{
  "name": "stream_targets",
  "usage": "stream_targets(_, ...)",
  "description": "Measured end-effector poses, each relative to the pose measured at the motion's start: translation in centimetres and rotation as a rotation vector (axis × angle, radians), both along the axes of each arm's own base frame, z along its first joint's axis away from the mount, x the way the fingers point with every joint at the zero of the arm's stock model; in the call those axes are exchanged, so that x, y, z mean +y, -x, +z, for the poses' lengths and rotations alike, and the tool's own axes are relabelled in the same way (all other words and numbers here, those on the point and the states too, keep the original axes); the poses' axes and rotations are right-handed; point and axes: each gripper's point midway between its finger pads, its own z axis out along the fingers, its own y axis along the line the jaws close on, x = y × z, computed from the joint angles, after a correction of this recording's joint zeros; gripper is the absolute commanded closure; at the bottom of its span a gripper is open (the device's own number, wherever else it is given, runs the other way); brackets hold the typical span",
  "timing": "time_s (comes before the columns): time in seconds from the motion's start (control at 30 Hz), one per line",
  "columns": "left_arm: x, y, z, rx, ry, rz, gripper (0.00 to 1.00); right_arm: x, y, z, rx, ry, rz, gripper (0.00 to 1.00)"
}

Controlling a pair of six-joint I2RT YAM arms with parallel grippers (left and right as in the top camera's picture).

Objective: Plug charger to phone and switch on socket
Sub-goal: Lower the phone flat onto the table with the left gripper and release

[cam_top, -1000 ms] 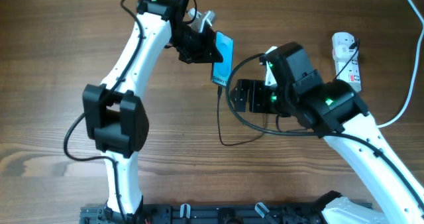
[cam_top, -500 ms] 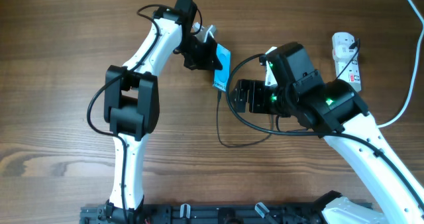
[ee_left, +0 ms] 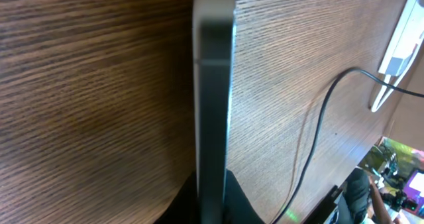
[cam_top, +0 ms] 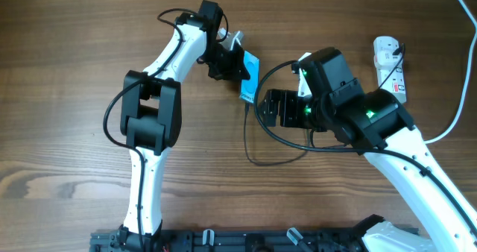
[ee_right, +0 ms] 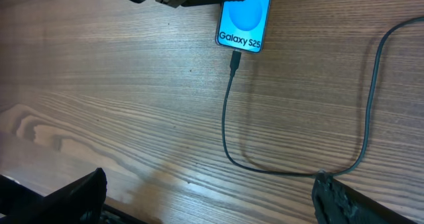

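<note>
My left gripper (cam_top: 235, 64) is shut on the phone (cam_top: 251, 74) and holds it tilted on its long edge. The left wrist view shows the phone edge-on (ee_left: 215, 85) between my fingers (ee_left: 213, 201). The right wrist view shows its turquoise face (ee_right: 246, 12) with a white strip of text. The charger's thin black cable (cam_top: 247, 136) loops across the table. Its connector tip (ee_right: 234, 62) lies right at the phone's lower end; I cannot tell whether it is inserted. My right gripper (cam_top: 262, 108) is open and empty just right of the cable (ee_right: 228, 138). The white socket (cam_top: 390, 67) lies far right.
The socket's thick white lead (cam_top: 456, 121) runs down the table's right edge. The charger cable curls under my right arm (cam_top: 373, 125). My left arm (cam_top: 153, 118) stretches over the table's left-centre. A black rail (cam_top: 253, 241) lines the front edge.
My left arm has swung its elbow to the right, and the phone has come down towards the table, still tilted. The right arm has not moved.
</note>
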Motion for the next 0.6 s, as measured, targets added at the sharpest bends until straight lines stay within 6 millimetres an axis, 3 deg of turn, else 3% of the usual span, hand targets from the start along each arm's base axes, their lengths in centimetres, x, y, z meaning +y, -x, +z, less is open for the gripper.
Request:
stream_targets(0.37,1.9,0.7,-1.5,0.019,-0.135,0.005,0.70,-0.5,0.7,-0.5,0.032,0.022,-0.002,0.00)
stream_targets(0.4,2.2,0.9,-1.7,0.026,-0.151,0.004,0.58,-0.6,0.8,-0.6,0.038,0.029,-0.004,0.00)
stream_targets(0.47,2.6,1.1,-1.9,0.029,-0.179,0.002,0.55,-1.1,1.0,-0.9,0.050,0.055,-0.013,0.00)
stream_targets(0.53,3.4,1.3,-2.1,0.037,-0.229,0.007,0.44,-1.8,1.2,-1.3,0.059,0.091,-0.027,0.00)
stream_targets(0.6,3.8,1.5,-2.1,0.041,-0.256,0.012,0.43,-2.3,1.4,-1.5,0.065,0.117,-0.037,0.00)
